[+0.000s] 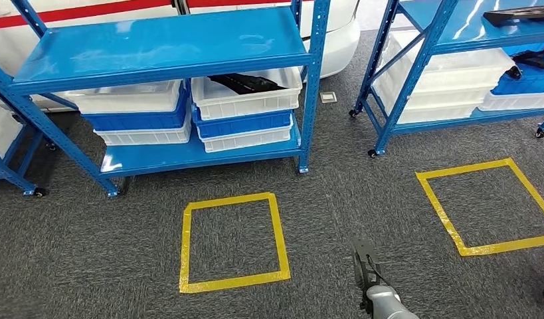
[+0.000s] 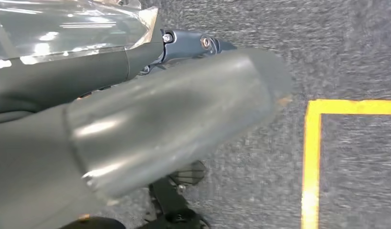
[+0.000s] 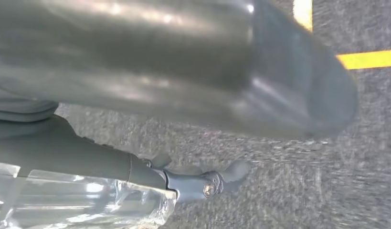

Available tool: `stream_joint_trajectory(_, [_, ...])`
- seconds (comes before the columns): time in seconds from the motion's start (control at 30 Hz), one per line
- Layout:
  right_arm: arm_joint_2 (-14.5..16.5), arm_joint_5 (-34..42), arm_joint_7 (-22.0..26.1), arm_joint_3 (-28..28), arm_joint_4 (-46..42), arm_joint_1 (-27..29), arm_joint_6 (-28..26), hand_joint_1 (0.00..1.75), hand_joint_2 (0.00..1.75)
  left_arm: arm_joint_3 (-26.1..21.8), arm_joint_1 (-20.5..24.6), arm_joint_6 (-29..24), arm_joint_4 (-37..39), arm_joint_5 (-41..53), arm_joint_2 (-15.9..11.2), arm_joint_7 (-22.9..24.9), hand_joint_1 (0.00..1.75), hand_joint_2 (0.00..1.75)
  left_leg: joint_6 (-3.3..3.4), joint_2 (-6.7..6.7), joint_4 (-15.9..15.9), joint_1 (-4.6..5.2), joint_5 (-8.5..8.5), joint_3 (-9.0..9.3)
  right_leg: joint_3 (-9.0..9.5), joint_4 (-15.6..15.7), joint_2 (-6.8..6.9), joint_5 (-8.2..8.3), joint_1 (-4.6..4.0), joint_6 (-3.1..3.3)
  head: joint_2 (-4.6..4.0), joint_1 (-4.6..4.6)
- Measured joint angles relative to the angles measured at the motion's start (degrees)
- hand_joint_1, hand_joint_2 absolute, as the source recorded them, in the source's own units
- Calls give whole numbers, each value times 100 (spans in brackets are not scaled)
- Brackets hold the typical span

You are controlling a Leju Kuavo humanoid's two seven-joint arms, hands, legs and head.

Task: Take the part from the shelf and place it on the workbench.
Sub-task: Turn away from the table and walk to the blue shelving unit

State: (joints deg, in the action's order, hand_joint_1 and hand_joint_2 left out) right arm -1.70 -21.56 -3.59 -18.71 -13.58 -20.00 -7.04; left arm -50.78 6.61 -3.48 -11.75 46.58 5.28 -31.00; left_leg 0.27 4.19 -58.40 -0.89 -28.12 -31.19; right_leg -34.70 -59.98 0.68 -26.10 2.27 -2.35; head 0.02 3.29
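A black part point(image 1: 248, 82) is lying in the top white bin point(image 1: 249, 101) on the blue shelf point(image 1: 164, 46), behind the taped yellow square point(image 1: 233, 242) on open carpet. Whether either hand's fingers are spread, I cannot tell.

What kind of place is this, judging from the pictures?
Probably a factory or warehouse parts area. Blue metal shelving on wheels holds stacked white and blue plastic bins, one with a black part inside, and yellow tape squares mark standing spots on the grey carpet.
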Motion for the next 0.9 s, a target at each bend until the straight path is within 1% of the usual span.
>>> stream_joint_trajectory(0.03, [-7,-7,-9,0,1,6,-9,0,0,-2,3,-2,-2,2,5,1,0,0,-22,-8,2,-20,-2,2,-4,-8,-13,5,0,59,0,-15])
stream_joint_trajectory(0.07, [-10,-7,-10,0,1,9,-13,0,0,-3,5,-3,-3,2,8,2,0,0,-43,-49,-34,-44,-37,-7,-9,-5,-27,13,0,101,0,-21])
stream_joint_trajectory(0.1, [-10,-7,-10,0,1,8,-15,0,0,-3,6,-4,-4,2,10,2,0,0,-64,-119,-152,-63,-132,-54,-12,1,-40,22,3,135,0,-22])
stream_joint_trajectory(0.17, [-10,-8,-10,0,1,3,-16,0,0,-5,5,-4,-4,2,14,2,0,0,-96,-295,-686,-78,-474,-294,-22,5,-59,31,-11,182,0,-25])
stream_joint_trajectory(0.2, [-11,-8,-10,0,1,2,-16,0,0,-6,2,-4,-3,2,15,2,0,0,-105,-347,-990,-78,-640,-440,-29,5,-65,33,-26,198,0,-26])
stream_joint_trajectory(0.23, [-11,-8,-10,0,1,4,-17,0,0,-7,-4,-4,-3,2,15,3,0,0,-106,-370,-1301,-77,-773,-596,-38,5,-74,37,-47,212,0,-26])
stream_joint_trajectory(0.27, [-11,-8,-10,0,1,7,-17,0,0,-7,-12,-5,-3,2,15,3,0,0,-96,-375,-1510,-74,-830,-711,-45,4,-85,41,-70,222,0,-26])
stream_joint_trajectory(0.3, [-11,-8,-10,0,1,11,-17,0,0,-7,-20,-5,-3,2,16,3,0,0,-76,-376,-1627,-69,-833,-782,-51,4,-98,46,-95,232,0,-26])
stream_joint_trajectory(0.33, [-10,-9,-11,0,1,12,-16,0,0,-7,-27,-5,-3,2,17,4,0,0,-30,-380,-1585,-53,-743,-778,-56,4,-116,53,-126,246,0,-26])
stream_joint_trajectory(0.37, [-10,-10,-13,0,1,11,-14,0,0,-6,-31,-7,-3,2,18,7,0,0,23,-385,-1399,-33,-600,-696,-58,5,-132,60,-154,256,0,-26])
stream_joint_trajectory(0.4, [-9,-21,-25,0,0,8,-10,0,0,-7,-31,-9,-4,2,18,10,0,0,102,-400,-1074,2,-416,-537,-57,6,-147,66,-179,266,0,-26])
stream_joint_trajectory(0.43, [11,-45,-54,1,0,5,4,0,0,-8,-27,-14,-9,3,4,16,0,0,222,-431,-692,57,-249,-346,-55,8,-159,74,-184,275,0,-19])
stream_joint_trajectory(0.47, [20,-79,-96,1,-1,-1,19,0,0,-9,-22,-18,-11,4,-1,22,0,0,325,-447,-420,107,-151,-210,-53,14,-168,82,-198,277,0,-9])
stream_joint_trajectory(0.5, [39,-123,-146,3,-1,-7,39,0,0,-10,-17,-24,-19,6,-19,27,0,0,416,-461,-202,164,-82,-104,-53,21,-173,91,-185,272,0,-4])
stream_joint_trajectory(0.53, [47,-177,-201,7,0,-13,65,0,0,-10,-13,-30,-24,8,-27,34,0,0,476,-462,-105,209,-62,-64,-54,31,-177,103,-161,257,0,-3])
stream_joint_trajectory(0.6, [58,-288,-281,23,-2,-22,104,0,0,-12,-11,-49,-38,13,-43,44,0,0,518,-442,-19,254,-7,-41,-46,79,-186,145,-134,196,0,-27])
stream_joint_trajectory(0.63, [55,-353,-309,40,-4,-23,120,0,0,-12,-11,-59,-42,16,-33,48,0,0,522,-431,84,244,63,2,-57,76,-176,155,-139,170,0,-35])
stream_joint_trajectory(0.67, [61,-415,-330,61,-7,-27,129,0,0,-13,-11,-69,-48,21,-32,49,0,0,534,-423,202,226,142,51,-91,18,-163,124,-150,153,0,-36])
stream_joint_trajectory(0.7, [48,-468,-347,81,-10,-35,136,0,0,-13,-12,-74,-49,25,-13,49,0,0,530,-414,313,202,220,91,-166,-139,-150,36,-158,149,0,-37])
stream_joint_trajectory(0.73, [34,-511,-363,98,-10,-42,143,0,44,-13,-16,-77,-49,27,4,49,0,0,507,-405,379,176,276,110,-292,-413,-135,-109,-153,157,0,-31])
stream_joint_trajectory(0.77, [17,-546,-380,108,-10,-48,151,0,87,-13,-25,-81,-48,26,19,50,0,0,499,-404,396,168,297,97,-433,-740,-135,-277,-143,155,0,-27])
stream_joint_trajectory(0.8, [3,-591,-374,121,-10,-31,151,0,131,-18,-36,-94,-48,5,39,43,0,0,474,-401,393,158,307,75,-560,-1045,-133,-413,-125,135,0,-26])
stream_joint_trajectory(0.83, [17,-647,-312,149,-11,36,116,0,175,-36,-51,-115,-47,-29,58,21,0,0,444,-409,386,145,311,56,-609,-1209,-130,-481,-102,92,0,-24])
stream_joint_trajectory(0.87, [45,-704,-187,185,-11,157,34,0,175,-62,-70,-142,-46,-64,81,-11,0,0,408,-428,375,124,311,43,-543,-1166,-126,-465,-74,29,0,-24])
stream_joint_trajectory(0.9, [90,-754,-12,223,-10,318,-81,0,175,-91,-90,-167,-45,-96,102,-46,0,0,363,-460,351,91,302,33,-360,-902,-124,-376,-42,-49,0,-23])
